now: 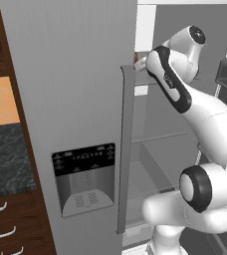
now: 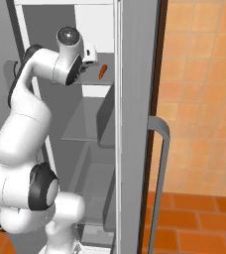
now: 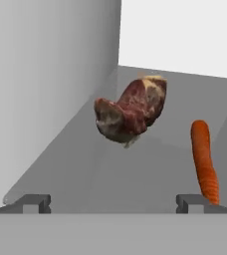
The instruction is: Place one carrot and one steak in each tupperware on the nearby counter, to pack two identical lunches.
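On the grey fridge shelf, the brown, pale-marbled, lumpy steak lies straight ahead of the wide-open, empty pincer, slightly right of centre and farther in. The slim, ridged, bright-orange carrot lies to the right, its long axis running near-to-far, its near end just beside the right fingertip.

A grey fridge shelf carries two things. A brown, pale-marbled steak sits toward the back, near the corner where the side wall meets the white rear wall. A carrot lies to its right in the hand view, apart from it, running front to back. In the right base view the carrot lies on the upper shelf.
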Tool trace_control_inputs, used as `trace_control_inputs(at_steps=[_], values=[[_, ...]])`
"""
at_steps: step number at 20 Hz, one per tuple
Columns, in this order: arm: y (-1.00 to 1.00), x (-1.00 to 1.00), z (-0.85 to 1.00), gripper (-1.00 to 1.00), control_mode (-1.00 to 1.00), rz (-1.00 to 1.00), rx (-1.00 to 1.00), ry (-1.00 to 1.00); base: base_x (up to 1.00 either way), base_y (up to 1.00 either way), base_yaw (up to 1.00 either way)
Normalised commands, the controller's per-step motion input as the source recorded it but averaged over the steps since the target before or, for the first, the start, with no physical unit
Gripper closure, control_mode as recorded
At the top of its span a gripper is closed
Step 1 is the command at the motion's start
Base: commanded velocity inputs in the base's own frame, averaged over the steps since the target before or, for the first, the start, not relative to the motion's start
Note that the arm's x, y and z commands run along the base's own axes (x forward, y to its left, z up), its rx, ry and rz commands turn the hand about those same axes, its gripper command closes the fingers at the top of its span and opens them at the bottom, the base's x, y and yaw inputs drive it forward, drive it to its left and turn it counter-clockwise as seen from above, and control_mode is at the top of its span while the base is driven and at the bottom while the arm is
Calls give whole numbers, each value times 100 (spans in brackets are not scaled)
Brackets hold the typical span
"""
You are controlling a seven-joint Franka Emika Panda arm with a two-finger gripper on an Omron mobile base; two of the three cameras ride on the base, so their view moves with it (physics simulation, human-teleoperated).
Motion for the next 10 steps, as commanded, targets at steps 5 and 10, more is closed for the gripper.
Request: trace_control_inputs(at_steps=[5, 10], values=[[17, 50, 14, -100, -100, 3, 0, 2, 0, 0, 0], [0, 54, -6, -100, -100, 0, 0, 0, 0, 0, 0]])
